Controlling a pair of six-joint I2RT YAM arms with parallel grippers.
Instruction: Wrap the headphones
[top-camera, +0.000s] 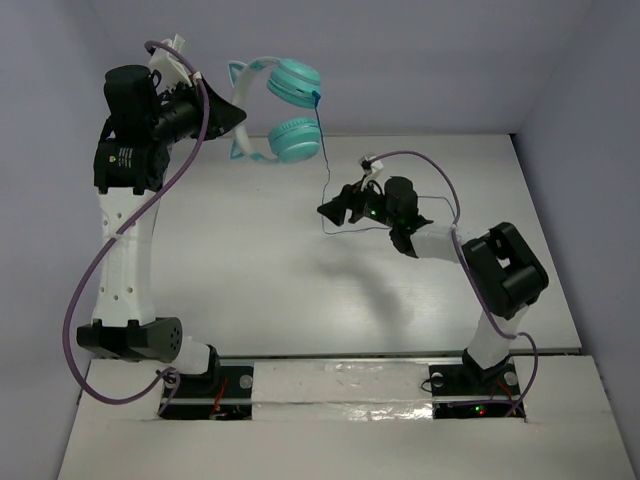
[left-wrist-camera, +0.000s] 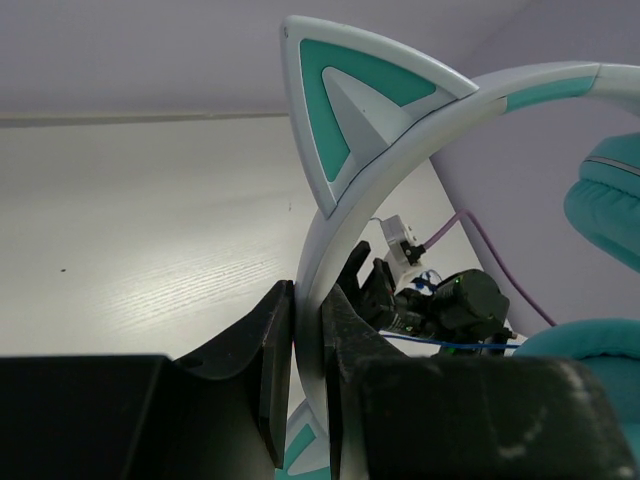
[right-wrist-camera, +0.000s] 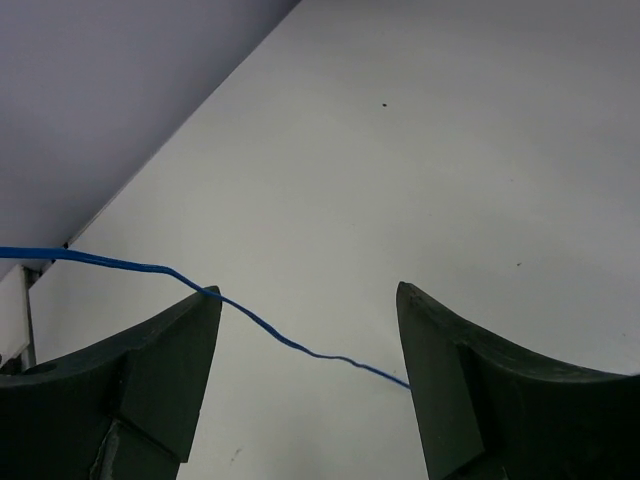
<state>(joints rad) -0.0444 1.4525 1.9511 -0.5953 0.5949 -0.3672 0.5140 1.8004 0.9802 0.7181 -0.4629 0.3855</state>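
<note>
The headphones (top-camera: 285, 110) have two teal ear cups and a pale headband with cat ears. My left gripper (top-camera: 225, 118) holds them high above the table's far left, shut on the headband (left-wrist-camera: 312, 300). A thin blue cord (top-camera: 323, 165) hangs from the upper cup down to the table. My right gripper (top-camera: 336, 210) is open above the table, and the cord (right-wrist-camera: 290, 342) runs across the gap between its fingers. The plug is out of view.
Purple arm cables (top-camera: 110, 250) (top-camera: 420, 160) loop beside the left arm and over the right wrist. The white table (top-camera: 250, 260) ends at a grey back wall. The right arm's white and black body (top-camera: 505, 265) stands at the right.
</note>
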